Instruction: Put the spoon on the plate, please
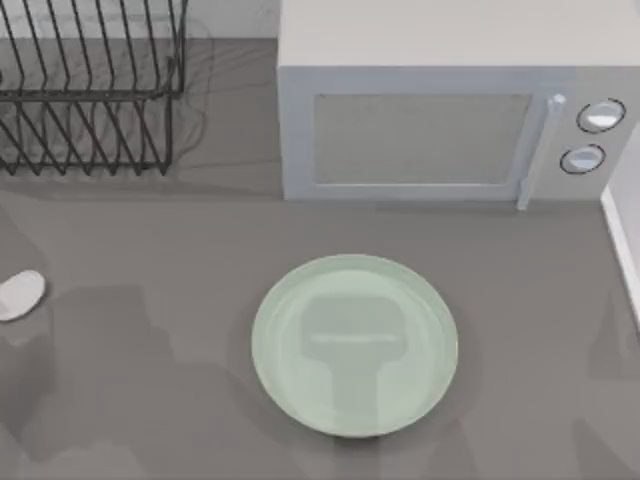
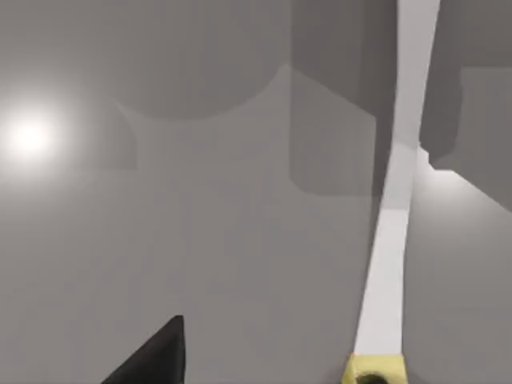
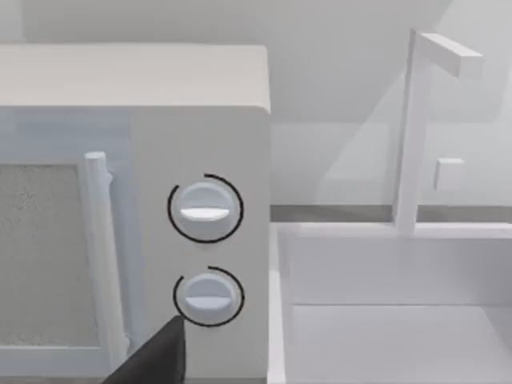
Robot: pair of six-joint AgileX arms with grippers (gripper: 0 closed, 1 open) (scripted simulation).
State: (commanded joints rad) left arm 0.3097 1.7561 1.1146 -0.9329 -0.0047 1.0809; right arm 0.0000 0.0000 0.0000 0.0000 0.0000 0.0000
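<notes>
The plate (image 1: 355,345) sits low and centre on the tabletop (image 1: 150,400), bare grey all round — the spoon (image 1: 20,296) lies at the far left edge. Either pincer's spread I cannot tell.

You're looking at a grey table (image 1: 150,250) with the plate (image 1: 355,345) sitting flat just right of centre, toward the near edge. At the far left edge you've got the spoon (image 1: 20,295), its white oval bowl showing, well apart from the plate. Far left stands a black wire dish rack (image 1: 90,90); far right of it, a white microwave (image 1: 450,110) with two dials.
</notes>
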